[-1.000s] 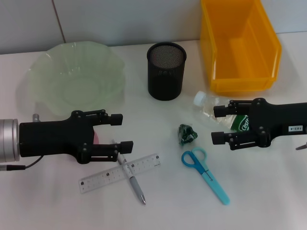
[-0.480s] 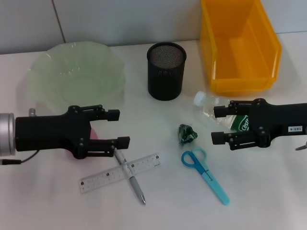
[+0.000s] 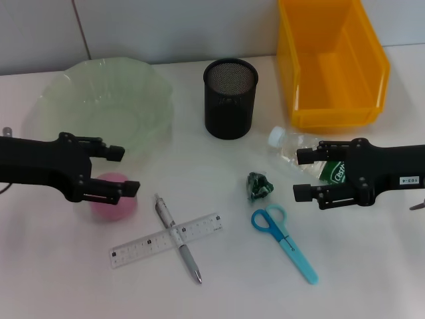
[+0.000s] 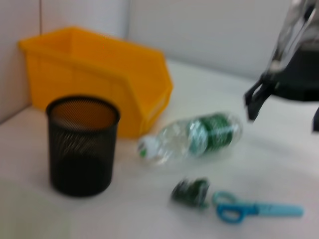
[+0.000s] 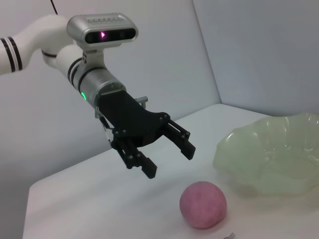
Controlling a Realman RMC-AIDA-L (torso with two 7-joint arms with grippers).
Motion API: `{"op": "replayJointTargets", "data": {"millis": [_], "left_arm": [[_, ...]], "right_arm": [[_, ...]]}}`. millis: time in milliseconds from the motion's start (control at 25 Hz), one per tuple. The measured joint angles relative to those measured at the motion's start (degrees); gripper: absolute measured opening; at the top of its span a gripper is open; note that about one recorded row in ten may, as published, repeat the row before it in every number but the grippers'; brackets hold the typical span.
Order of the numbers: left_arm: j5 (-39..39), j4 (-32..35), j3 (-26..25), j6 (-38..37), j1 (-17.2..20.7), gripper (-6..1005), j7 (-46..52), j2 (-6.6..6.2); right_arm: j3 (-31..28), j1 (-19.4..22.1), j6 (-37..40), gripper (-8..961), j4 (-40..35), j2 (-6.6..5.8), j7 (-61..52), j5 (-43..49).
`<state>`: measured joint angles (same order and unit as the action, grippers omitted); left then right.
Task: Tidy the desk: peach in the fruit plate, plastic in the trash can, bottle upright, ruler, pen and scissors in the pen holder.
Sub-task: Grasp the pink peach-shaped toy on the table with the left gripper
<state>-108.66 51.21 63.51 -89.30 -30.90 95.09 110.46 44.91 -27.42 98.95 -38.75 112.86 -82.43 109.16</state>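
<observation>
While the peach (image 3: 113, 195) sits loose on the desk (image 3: 372, 266), just in front of the fruit plate (image 3: 99, 106), the left hand (image 3: 126, 170) hangs over it with its fingers spread wide and nothing between them. From the right wrist view the fruit (image 5: 203, 204) lies below and slightly ahead of those open fingertips (image 5: 148, 170), not touching them.

I'd guess the peach is light but round and matte, so it could roll if nudged from one side; the sound grip would be across its widest middle, one finger on each flank, squeezed gently since the flesh may bruise.

Over on the other side, the right hand (image 3: 302, 174) hovers with its fingers parted above the level of the bottle (image 3: 295, 147), which lies on its side beside the trash can (image 3: 332, 60); they don't touch it. It's clear, thin plastic, likely slippery and easy to dent, best taken at the labelled middle.

Nearby, a crumpled bit of plastic (image 3: 259, 185), the scissors (image 3: 284, 240), the ruler (image 3: 166, 239), crossed by the pen (image 3: 178, 238), and the pen holder (image 3: 230, 98) wait untouched.
</observation>
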Motion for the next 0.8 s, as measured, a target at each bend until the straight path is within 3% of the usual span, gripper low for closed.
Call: {"op": "replayJointTargets", "data": {"millis": [40, 360, 440, 600, 800], "left_arm": [[-4.7, 3.4, -0.3, 0.0, -0.5, 782, 2.9, 0.44], [-17.2, 6.5, -0.4, -0.3, -3.7, 778, 7.9, 2.39], [-24.1, 8.3, -0.5, -0.4, -5.2, 778, 9.3, 4.61], [-27.7, 10.6, -1.0, -0.1, -5.3, 776, 9.6, 6.15], [-30.7, 11.5, -1.2, 0.8, -5.1, 774, 9.7, 7.01]], "right_arm": [[0.0, 0.0, 0.0, 821, 0.0, 0.00, 0.0, 0.0], [-0.1, 0.0, 0.0, 818, 0.0, -0.01, 0.0, 0.0], [-0.1, 0.0, 0.0, 818, 0.0, -0.01, 0.0, -0.1], [-0.1, -0.1, 0.0, 816, 0.0, -0.01, 0.0, -0.2], [-0.1, -0.1, 0.0, 814, 0.0, -0.01, 0.0, -0.2]]}}
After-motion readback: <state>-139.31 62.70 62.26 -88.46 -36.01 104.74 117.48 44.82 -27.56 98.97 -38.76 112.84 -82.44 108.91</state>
